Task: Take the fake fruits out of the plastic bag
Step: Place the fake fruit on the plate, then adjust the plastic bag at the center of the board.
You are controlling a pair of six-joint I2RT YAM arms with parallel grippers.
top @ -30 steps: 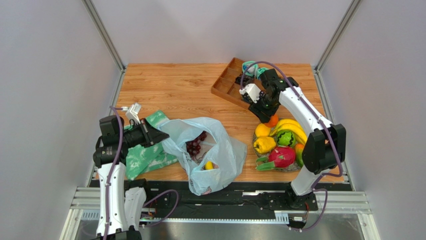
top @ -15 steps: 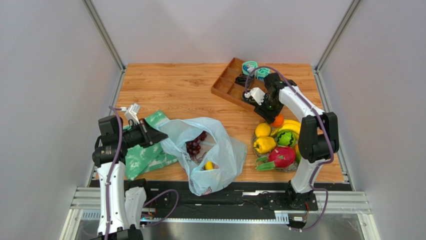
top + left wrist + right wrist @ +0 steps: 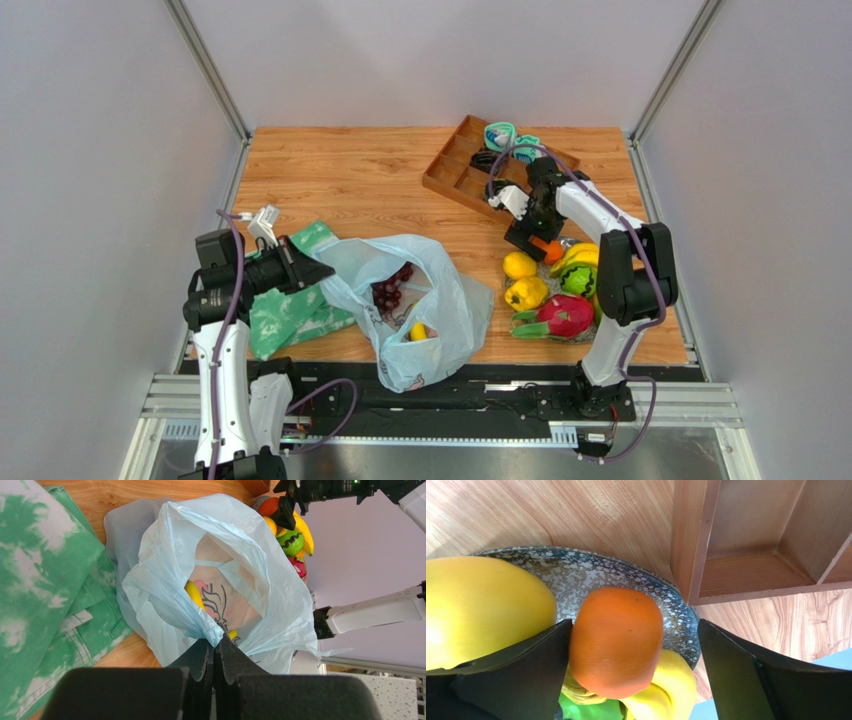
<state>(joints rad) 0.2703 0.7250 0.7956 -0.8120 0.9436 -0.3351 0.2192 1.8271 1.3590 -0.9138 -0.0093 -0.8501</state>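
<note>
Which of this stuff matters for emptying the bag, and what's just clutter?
Job:
plastic bag, pinched by the left gripper; grapes and a yellow fruit inside it; orange inside the open right gripper; lemon, pepper, dragon fruit and bananas on the plate.

Lying about:
green-and-white cloth, wooden tray, teal items in it.

Top cam sits high up behind the arm bases, looking down on the whole desk (image 3: 350, 180). Left wrist cam hugs the plastic bag (image 3: 280, 605) at 7 o'clock, facing across toward 3 o'clock. Right wrist cam is super close, staring down at the orange (image 3: 616, 640) on the plate (image 3: 626, 575) at 4 o'clock. That orange shows in all three views.
</note>
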